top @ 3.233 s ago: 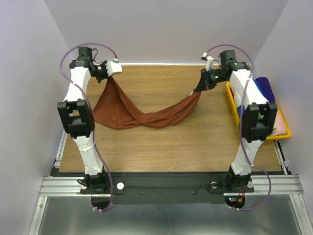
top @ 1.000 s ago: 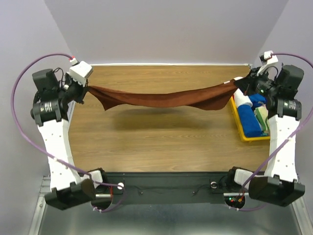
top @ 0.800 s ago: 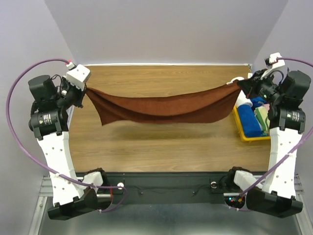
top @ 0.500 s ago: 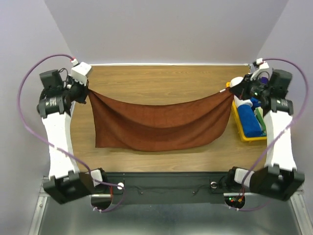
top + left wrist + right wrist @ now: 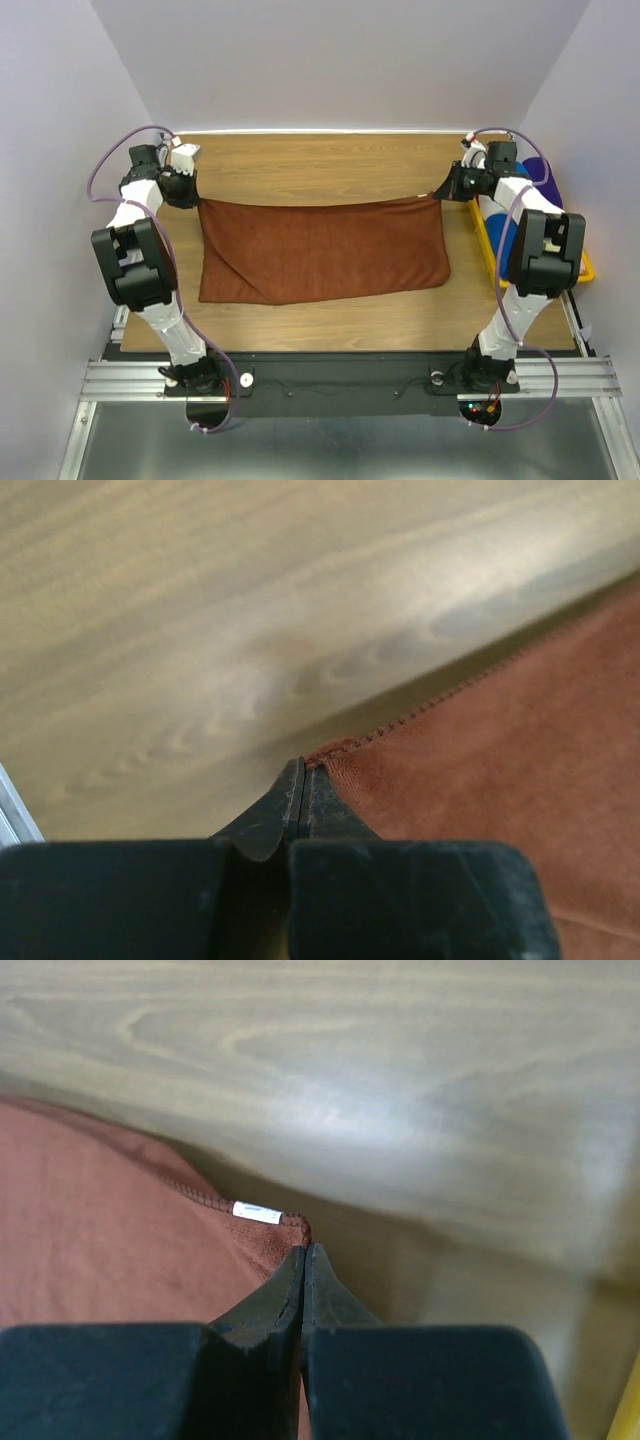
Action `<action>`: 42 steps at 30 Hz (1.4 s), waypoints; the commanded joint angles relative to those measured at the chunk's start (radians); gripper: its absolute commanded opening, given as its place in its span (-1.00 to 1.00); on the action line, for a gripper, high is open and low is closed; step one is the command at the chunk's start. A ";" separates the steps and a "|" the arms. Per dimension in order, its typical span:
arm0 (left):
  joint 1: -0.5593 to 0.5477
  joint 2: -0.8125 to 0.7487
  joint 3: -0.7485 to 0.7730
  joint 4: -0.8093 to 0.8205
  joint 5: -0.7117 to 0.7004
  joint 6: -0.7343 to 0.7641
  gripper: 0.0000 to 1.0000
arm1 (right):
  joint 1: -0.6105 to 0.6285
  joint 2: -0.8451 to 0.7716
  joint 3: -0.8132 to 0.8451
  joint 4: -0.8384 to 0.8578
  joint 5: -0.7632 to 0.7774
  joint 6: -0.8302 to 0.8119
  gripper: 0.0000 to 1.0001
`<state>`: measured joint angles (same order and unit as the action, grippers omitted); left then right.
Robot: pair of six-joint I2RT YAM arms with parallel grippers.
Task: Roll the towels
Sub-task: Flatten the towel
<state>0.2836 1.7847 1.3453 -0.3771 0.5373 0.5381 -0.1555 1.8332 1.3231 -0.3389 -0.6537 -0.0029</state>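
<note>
– If you go by the wrist views, are both pincers actually holding something, or just parked there?

– Holding, yeah. Both are pinched fully closed. The left gripper has the far-left corner of the rust-brown towel between its tips. The right gripper has the far-right corner, right beside a little white tag. The towel's spread out mid-worktop, long axis running left to right, far hem still held up off the table and roughly parallel to the far edge. The near hem is a bit wavy, with a diagonal crease across the near-left part. Over at the worktop's right edge sits a yellow bin of rolled towels, with a purple roll at its far end. The right arm covers most of it though.
</note>
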 commanded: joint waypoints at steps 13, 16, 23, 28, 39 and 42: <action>-0.024 0.392 0.527 0.023 -0.036 -0.108 -0.31 | 0.083 0.296 0.358 0.124 0.232 0.095 0.74; -0.020 0.383 0.554 -0.012 -0.065 -0.118 0.44 | 0.082 0.265 0.373 0.086 0.255 0.078 0.91; 0.014 0.096 0.344 -0.066 -0.086 -0.066 0.84 | 0.082 -0.013 0.249 -0.111 0.203 -0.110 0.77; 0.043 -0.132 0.102 -0.071 -0.174 -0.033 0.68 | 0.083 -0.129 0.145 -0.339 0.184 -0.258 0.28; 0.083 -0.307 -0.241 -0.157 -0.016 0.062 0.40 | 0.105 -0.176 -0.097 -0.453 0.187 -0.267 0.17; 0.083 -0.334 -0.331 -0.141 -0.026 0.080 0.50 | 0.106 -0.166 -0.123 -0.451 0.160 -0.275 0.27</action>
<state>0.3683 1.5394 1.0847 -0.4992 0.4782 0.5720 -0.0574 1.6787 1.2053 -0.7677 -0.4637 -0.2687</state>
